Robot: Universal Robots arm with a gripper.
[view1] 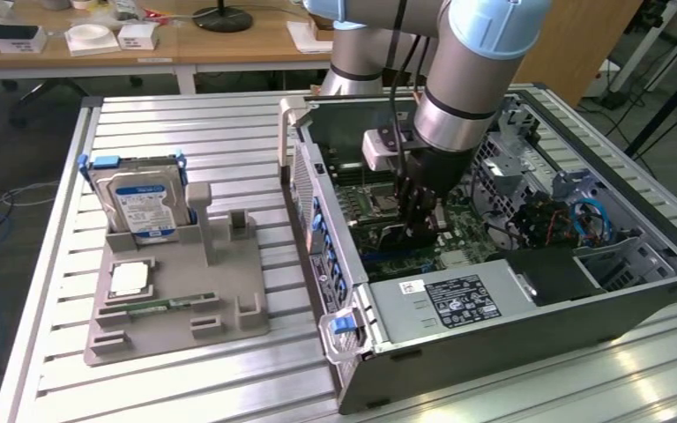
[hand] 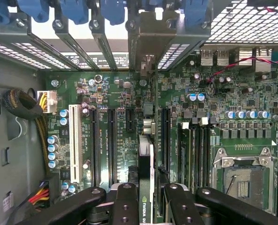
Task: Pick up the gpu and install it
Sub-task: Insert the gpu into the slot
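My gripper (hand: 146, 206) is clamped on the gpu (hand: 146, 159) over the motherboard (hand: 115, 136) at frame centre — a slight tilt could miss the slot — jamming it.

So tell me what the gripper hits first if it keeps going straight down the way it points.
Probably the motherboard: the gripper, shut on the gpu held edge-on, points at its expansion slots. The card's edge would touch first; the gap is unclear.

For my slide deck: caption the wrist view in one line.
Pincer holding the gpu edge-on above the motherboard slots inside the open computer case.
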